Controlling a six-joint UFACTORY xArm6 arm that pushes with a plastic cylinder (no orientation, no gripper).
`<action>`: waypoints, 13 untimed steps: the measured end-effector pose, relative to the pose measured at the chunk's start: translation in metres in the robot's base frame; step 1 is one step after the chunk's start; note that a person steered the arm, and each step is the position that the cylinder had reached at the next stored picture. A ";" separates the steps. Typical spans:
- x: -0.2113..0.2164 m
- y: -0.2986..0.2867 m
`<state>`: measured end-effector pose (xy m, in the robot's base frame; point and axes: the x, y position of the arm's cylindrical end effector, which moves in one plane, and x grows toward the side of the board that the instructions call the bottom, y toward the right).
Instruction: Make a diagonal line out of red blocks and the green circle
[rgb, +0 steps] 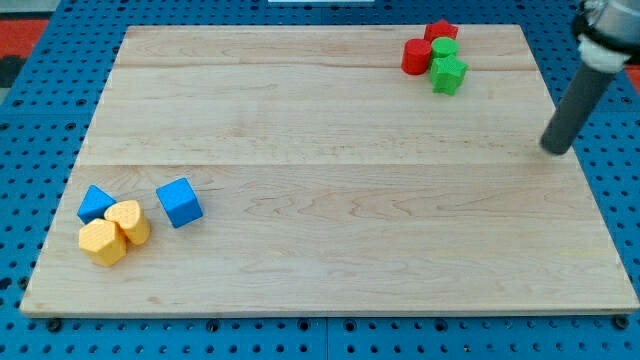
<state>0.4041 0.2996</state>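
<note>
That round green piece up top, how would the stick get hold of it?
It cannot grip, only push. The green circle sits wedged between the red blocks and the green star. My tip stands well off toward the view's right; its right side looks freest, so I would probably push there.

You are looking at a robotics lab bench, not a home or shop. A pale wooden board (330, 200) is serving as the surface, and it is lying on a blue perforated base plate (620, 200) with regular rows of mounting holes, the kind used for fixing test rigs. Small plastic blocks in plain colours are sitting on the board in two groups, far right and near left, and a dark rod (575, 110) is reaching in at the right.
</note>
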 end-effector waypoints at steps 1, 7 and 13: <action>-0.086 0.021; -0.149 -0.099; -0.100 -0.195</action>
<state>0.3046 0.1045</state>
